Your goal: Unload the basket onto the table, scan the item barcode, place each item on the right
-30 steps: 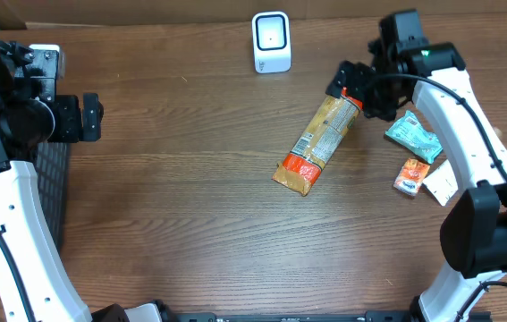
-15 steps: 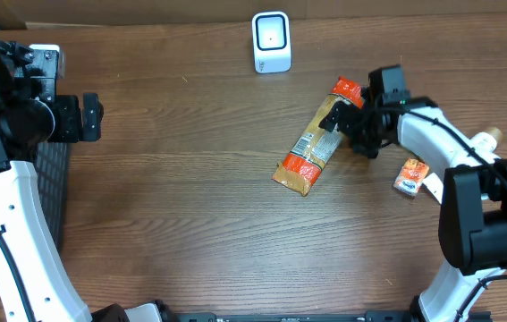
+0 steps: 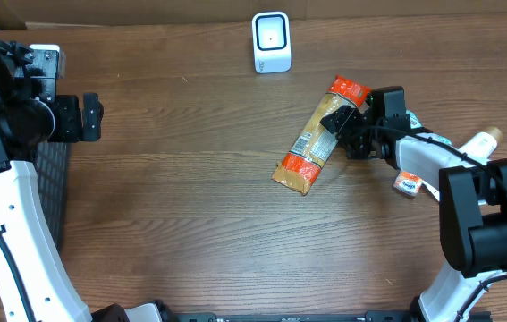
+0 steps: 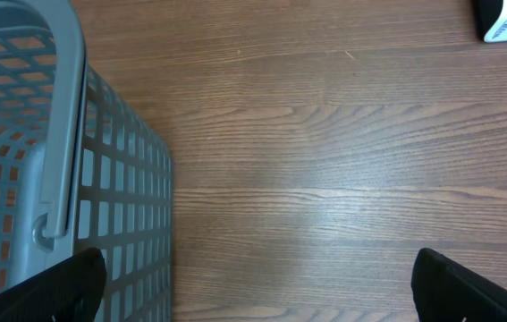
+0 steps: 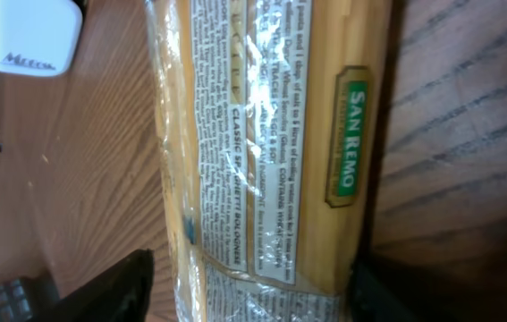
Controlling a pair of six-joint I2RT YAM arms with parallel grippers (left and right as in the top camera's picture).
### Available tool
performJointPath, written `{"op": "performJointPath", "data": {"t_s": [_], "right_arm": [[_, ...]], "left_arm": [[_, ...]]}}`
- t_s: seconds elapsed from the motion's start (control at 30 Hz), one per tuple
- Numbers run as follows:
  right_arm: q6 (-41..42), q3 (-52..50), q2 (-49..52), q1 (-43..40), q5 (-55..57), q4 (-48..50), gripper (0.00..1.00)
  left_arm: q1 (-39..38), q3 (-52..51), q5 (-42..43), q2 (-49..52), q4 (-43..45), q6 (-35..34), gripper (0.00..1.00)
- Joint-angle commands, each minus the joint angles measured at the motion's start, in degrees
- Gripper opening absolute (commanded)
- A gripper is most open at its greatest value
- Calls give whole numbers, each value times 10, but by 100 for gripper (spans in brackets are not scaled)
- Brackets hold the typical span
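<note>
Carefully, grasp first.
Right gripper (image 3: 340, 122) straddles the long yellow cellophane spaghetti packet (image 3: 311, 148) on the brown wooden table (image 3: 190, 197); pinching or not, I cannot tell. Squeeze gently, so nothing breaks.

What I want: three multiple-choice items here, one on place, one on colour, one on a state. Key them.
1. Where is the white scanner? A. on a shelf B. at the table's far edge C. in a gripper
2. The pasta packet's ends are: A. blue B. green C. orange-red
3. The left gripper is: A. open, empty B. shut on the packet C. shut on the scanner
Key: B, it stands beyond the packet; C, both ends show it; A, its fingers stand wide apart, nothing between.
</note>
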Motion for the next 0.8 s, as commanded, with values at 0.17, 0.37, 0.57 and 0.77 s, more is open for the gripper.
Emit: {"op": "performJointPath", "data": {"t_s": [0.17, 0.37, 0.57, 0.77], "right_arm": [[17, -27, 63, 9, -35, 61, 58], [13, -21, 76, 9, -53, 66, 16], [-31, -7, 74, 9, -90, 58, 4], [-112, 67, 42, 9, -92, -104, 4]], "left_arm": [[2, 0, -4, 3, 2, 7, 100], [2, 0, -4, 3, 2, 7, 100], [2, 0, -4, 3, 2, 7, 100], [2, 0, -4, 3, 2, 7, 100]]}}
